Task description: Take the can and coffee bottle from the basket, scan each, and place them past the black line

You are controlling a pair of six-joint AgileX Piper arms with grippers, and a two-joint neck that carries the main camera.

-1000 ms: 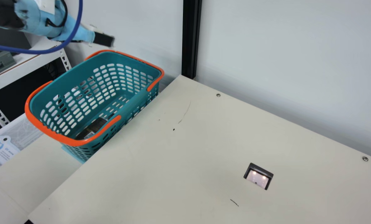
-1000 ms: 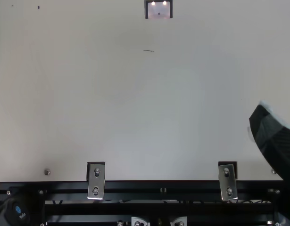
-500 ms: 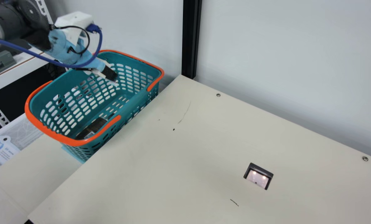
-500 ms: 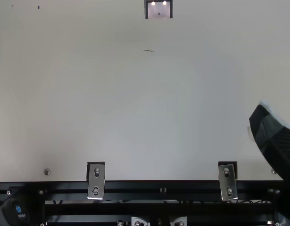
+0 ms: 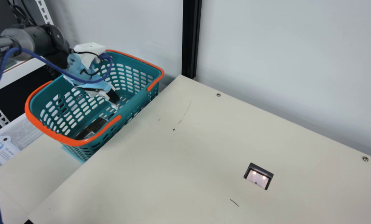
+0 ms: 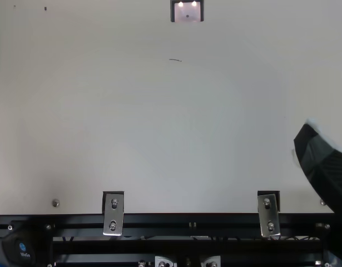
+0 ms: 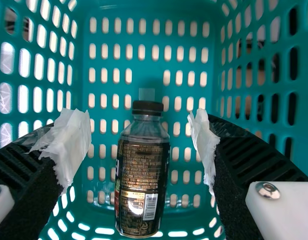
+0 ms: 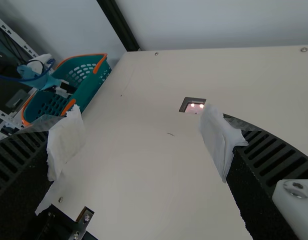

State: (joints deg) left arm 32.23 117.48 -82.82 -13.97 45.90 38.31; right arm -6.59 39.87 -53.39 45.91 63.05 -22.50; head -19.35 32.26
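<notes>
The left pincer [image 5: 113, 99], spread wide, hangs in the teal basket [image 5: 138, 96], the coffee bottle [image 5: 93, 125] lying inside at its seven o'clock in the main view; at four o'clock, a lit scanner [image 5: 258, 178] marks the table [image 5: 173, 174]. At the top view's three o'clock, the right pincer [image 6: 321, 158] also gapes wide.

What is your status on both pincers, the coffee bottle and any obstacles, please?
Left pincer open at basket; right pincer open over table. Coffee bottle lying in basket, ungripped. Basket walls could crowd the left pincer.

A black post [image 5: 191, 37] and pale wall [image 5: 282, 62] rise beyond the cream table [image 5: 160, 174].
</notes>
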